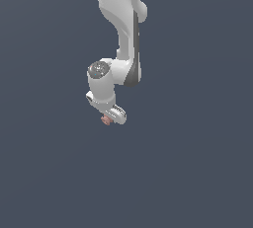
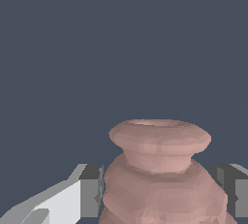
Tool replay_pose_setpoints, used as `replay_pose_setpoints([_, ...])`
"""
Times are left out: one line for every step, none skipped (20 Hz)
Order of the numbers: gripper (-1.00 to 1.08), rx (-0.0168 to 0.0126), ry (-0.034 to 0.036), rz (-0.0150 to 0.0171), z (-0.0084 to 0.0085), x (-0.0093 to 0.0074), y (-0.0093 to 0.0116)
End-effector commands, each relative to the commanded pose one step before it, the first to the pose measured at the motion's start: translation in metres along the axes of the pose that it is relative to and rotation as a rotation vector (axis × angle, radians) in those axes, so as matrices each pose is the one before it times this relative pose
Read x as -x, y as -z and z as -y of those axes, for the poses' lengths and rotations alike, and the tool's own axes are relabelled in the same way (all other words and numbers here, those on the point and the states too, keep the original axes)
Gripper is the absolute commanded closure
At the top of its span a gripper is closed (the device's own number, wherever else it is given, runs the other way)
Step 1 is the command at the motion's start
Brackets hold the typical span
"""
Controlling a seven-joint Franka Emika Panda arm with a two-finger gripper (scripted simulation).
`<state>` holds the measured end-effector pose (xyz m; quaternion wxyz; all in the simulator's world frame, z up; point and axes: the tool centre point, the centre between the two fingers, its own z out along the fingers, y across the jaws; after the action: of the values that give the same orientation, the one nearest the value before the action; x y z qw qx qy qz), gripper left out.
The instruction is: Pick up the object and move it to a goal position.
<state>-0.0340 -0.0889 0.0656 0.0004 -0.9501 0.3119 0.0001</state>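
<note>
The arm (image 1: pixel 121 29) reaches down from twelve o'clock in the exterior view, over a plain dark grey-blue ground (image 1: pixel 197 163). Its gripper (image 1: pixel 109 117) sits near the picture's centre, and the pinkish-brown object (image 1: pixel 105 120) peeks out at the gripper's seven o'clock edge, mostly hidden by the white hand.

In the wrist view the object (image 2: pixel 162 174) fills the space between the two fingers (image 2: pixel 91 191), showing a flared rim above a ribbed, lumpy body. Both dark pads touch its sides at nine and three o'clock, so the claw is closed on the object.
</note>
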Motion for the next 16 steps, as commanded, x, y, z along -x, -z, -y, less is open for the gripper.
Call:
replay_pose_setpoints([1.08,-0.00065,-0.00016,-0.00075,-0.00315,0.00213,0.01340])
replay_pose_setpoints([1.08,0.00000,0.00000,0.00000,-0.00154,0.00114,0.00627])
replay_pose_setpoints([1.08,-0.00044,-0.00033,0.00042,-0.00187,0.00111,0.00667])
replay_pose_setpoints([1.08,0.00000,0.00000,0.00000,-0.00178,0.00132,0.00727])
replay_pose_setpoints([1.08,0.00000,0.00000,0.00000,-0.00191,0.00140,0.00779])
replay_pose_setpoints([1.08,0.00000,0.00000,0.00000,-0.00204,0.00149,0.00832])
replay_pose_setpoints([1.08,0.00000,0.00000,0.00000,-0.00217,0.00157,0.00883])
replay_pose_setpoints([1.08,0.00000,0.00000,0.00000,-0.00228,0.00164,0.00930])
replay_pose_setpoints([1.08,0.00000,0.00000,0.00000,-0.00237,0.00168,0.00964])
replay_pose_setpoints([1.08,-0.00037,-0.00070,0.00056,-0.00281,0.00143,0.00956])
replay_pose_setpoints([1.08,0.00000,0.00000,0.00000,-0.00243,0.00170,0.00987])
replay_pose_setpoints([1.08,0.00000,0.00000,0.00000,-0.00247,0.00170,0.01001])
replay_pose_setpoints([1.08,0.00000,0.00000,0.00000,-0.00251,0.00171,0.01016])
replay_pose_setpoints([1.08,0.00000,0.00000,0.00000,-0.00256,0.00172,0.01033])
replay_pose_setpoints([1.08,0.00000,0.00000,0.00000,-0.00261,0.00174,0.01051])
replay_pose_setpoints([1.08,0.00054,-0.00040,-0.00016,-0.00275,0.00169,0.01068])
